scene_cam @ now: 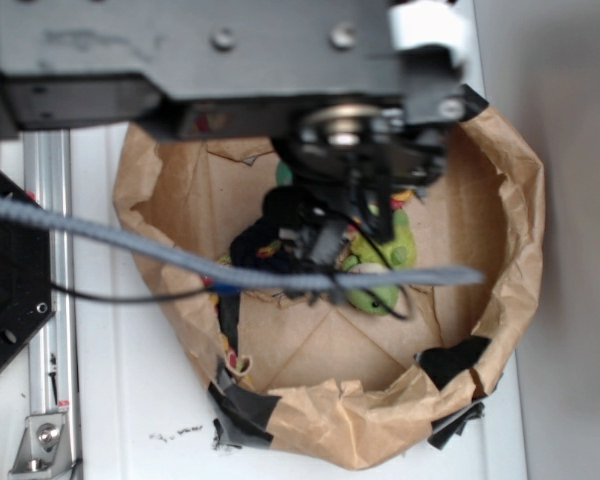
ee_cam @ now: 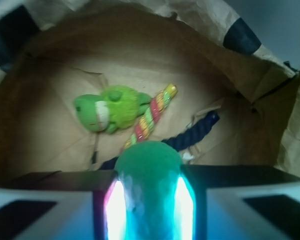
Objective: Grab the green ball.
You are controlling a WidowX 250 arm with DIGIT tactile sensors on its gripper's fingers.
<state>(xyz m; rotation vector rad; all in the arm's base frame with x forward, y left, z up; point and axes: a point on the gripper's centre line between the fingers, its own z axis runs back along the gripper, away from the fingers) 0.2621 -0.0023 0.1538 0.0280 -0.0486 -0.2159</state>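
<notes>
In the wrist view the green ball (ee_cam: 148,165) sits squeezed between my two glowing finger pads (ee_cam: 116,210), filling the gap at the bottom centre. My gripper (ee_cam: 149,200) is shut on it, above the floor of the brown paper bag (ee_cam: 50,80). In the exterior view the arm (scene_cam: 350,215) reaches down into the bag (scene_cam: 500,220) and hides the ball.
On the bag floor lie a lime-green plush toy (ee_cam: 110,107), a striped pink-and-yellow stick (ee_cam: 151,116) and a dark blue rope (ee_cam: 197,131). The plush toy (scene_cam: 385,270) also shows under the arm. Crumpled bag walls with black tape (scene_cam: 248,408) ring the space. A metal rail (scene_cam: 50,300) runs at left.
</notes>
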